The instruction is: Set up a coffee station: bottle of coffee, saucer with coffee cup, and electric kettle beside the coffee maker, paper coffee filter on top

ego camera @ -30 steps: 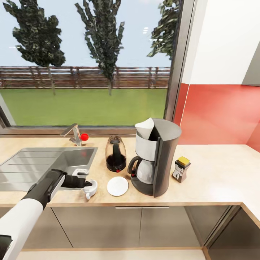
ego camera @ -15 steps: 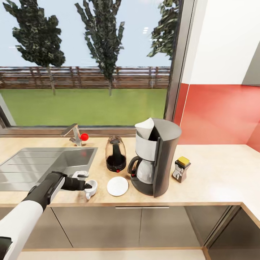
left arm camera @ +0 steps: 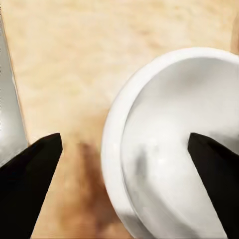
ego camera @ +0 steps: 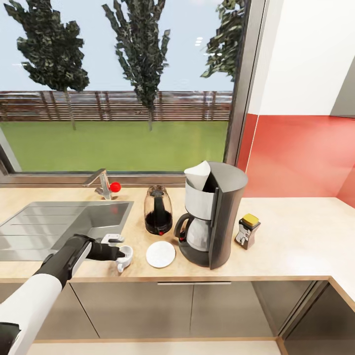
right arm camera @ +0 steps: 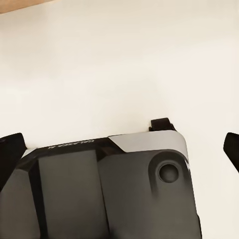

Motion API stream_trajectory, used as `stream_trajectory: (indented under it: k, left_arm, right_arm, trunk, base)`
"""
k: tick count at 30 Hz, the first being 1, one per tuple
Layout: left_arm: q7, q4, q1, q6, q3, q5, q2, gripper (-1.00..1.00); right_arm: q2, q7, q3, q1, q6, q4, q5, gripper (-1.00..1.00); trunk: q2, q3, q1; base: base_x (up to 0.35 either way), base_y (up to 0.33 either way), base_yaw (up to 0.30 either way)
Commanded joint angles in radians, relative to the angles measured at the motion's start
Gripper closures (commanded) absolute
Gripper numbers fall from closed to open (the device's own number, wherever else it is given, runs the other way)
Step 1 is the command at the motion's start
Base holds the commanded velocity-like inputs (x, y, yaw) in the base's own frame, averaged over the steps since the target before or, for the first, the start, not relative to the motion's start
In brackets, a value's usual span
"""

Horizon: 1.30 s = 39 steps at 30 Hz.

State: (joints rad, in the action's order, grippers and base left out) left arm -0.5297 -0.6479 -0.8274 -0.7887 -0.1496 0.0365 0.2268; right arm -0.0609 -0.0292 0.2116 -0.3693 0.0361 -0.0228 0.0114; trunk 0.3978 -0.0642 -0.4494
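On the tabletop (ego camera: 296, 231) right now: 1 coffee maker (ego camera: 215, 222) with 1 paper filter (ego camera: 197, 173) on top, 1 electric kettle (ego camera: 158, 209), 1 saucer (ego camera: 160, 254), 1 coffee cup (ego camera: 124, 256), 1 coffee bottle (ego camera: 247, 230). Add 1 sink (ego camera: 59, 222) with 1 faucet (ego camera: 101, 183), and 3 trees (ego camera: 143, 54) past the window.

Steel sink (ego camera: 29, 231), red-knobbed faucet (ego camera: 104, 183), window (ego camera: 118, 84).

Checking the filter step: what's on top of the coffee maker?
A white paper filter sits in the top of the coffee maker, poking out above it. Its lower part is hidden inside.
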Motion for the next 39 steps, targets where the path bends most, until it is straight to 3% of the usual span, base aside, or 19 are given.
stream_trajectory:
  k: [1, 39]
  left_arm:
    - [0.0, -0.001, -0.001, -0.005, -0.004, 0.004, 0.001, 1.0]
    - [-0.008, -0.015, -0.003, -0.011, -0.003, 0.008, 0.007, 1.0]
  right_arm:
    - [0.0, -0.003, 0.005, 0.0, 0.004, -0.002, 0.001, -1.0]
    - [-0.01, 0.003, 0.003, 0.001, 0.007, 0.0, 0.004, -1.0]
  trunk:
    - [0.002, -0.002, -0.001]
    - [0.002, -0.002, -0.001]
  base:
    - [0.0, 0.0, 0.0]
    - [0.0, 0.0, 0.0]
